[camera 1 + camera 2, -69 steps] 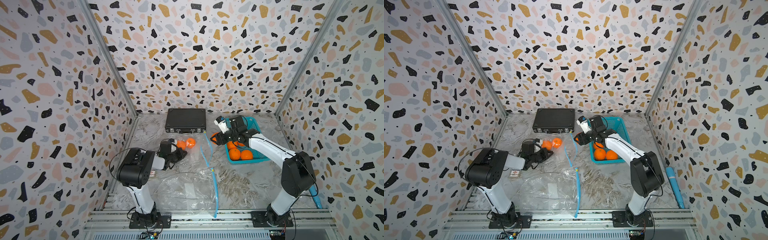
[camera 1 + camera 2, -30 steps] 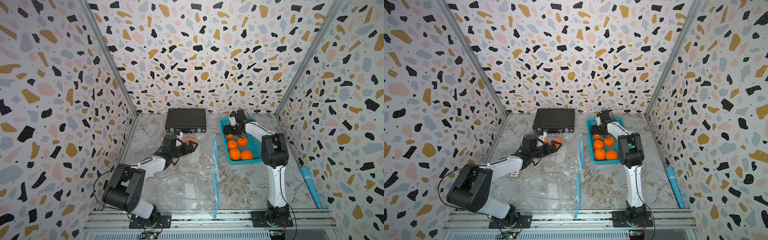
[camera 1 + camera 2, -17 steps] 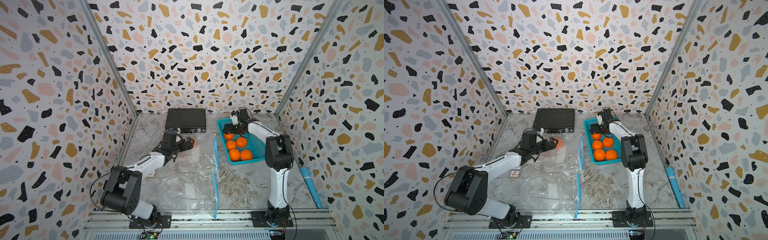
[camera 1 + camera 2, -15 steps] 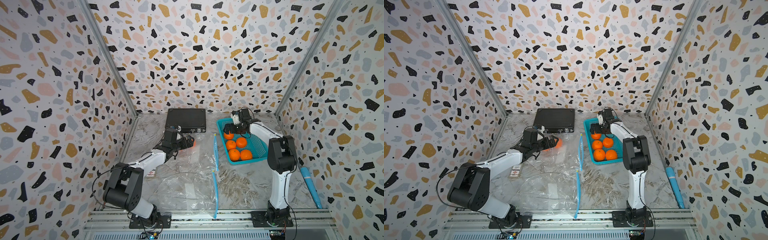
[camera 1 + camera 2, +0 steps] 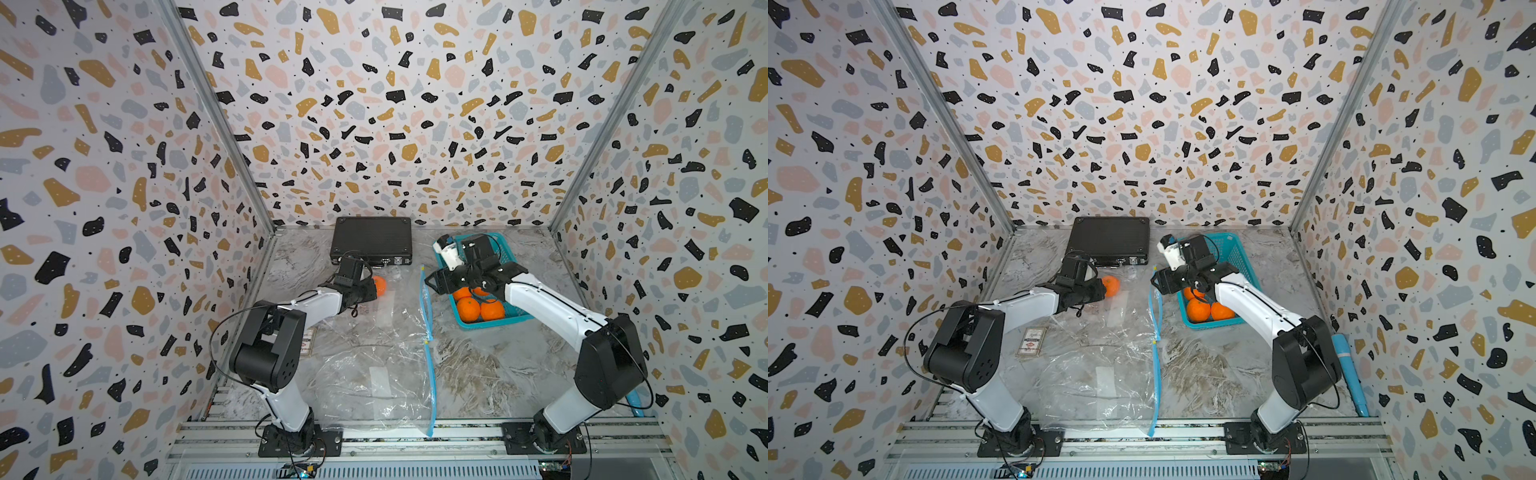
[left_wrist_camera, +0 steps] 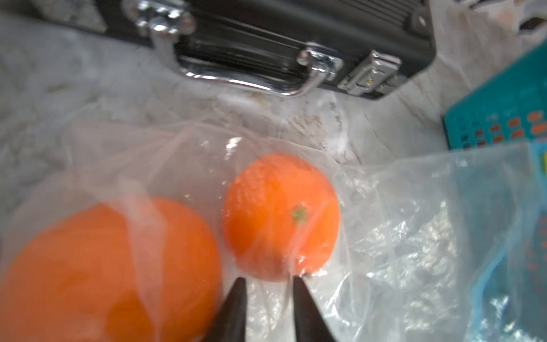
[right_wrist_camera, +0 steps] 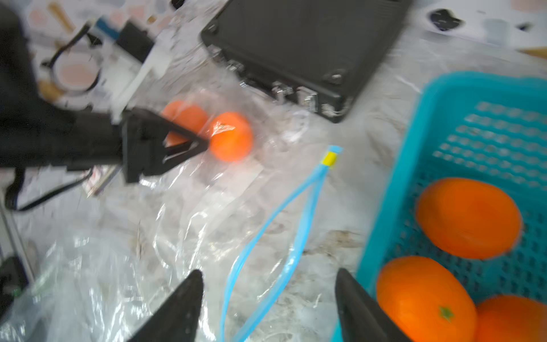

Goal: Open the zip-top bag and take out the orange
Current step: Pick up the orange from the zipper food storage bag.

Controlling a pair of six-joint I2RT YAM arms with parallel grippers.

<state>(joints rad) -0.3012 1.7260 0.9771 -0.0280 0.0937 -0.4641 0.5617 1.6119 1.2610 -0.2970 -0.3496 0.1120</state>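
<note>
Your zip-top bag [image 5: 374, 353] lies flat, long axis near-to-far, blue zip strip [image 5: 428, 332] on its right edge, facing the basket [image 5: 498, 323] | card [image 5: 1031, 341]: print unreadable | right gripper [image 7: 269, 284] spread, empty, above the strip | left gripper [image 6: 268, 282] fingers nearly together at the film, pinch unclear | orange [image 6: 281, 216] inside the bag's far end, near the black case [image 5: 371, 239].

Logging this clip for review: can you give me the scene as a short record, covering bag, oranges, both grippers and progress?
bag: clear zip-top bag lying on the table, blue zip strip parted near its yellow slider
in bag: two oranges
left gripper: nearly closed on bag film beside an orange
right gripper: open, empty, above the zip strip
basket: teal, at least three fruit inside
progress: neither bagged orange out yet
</note>
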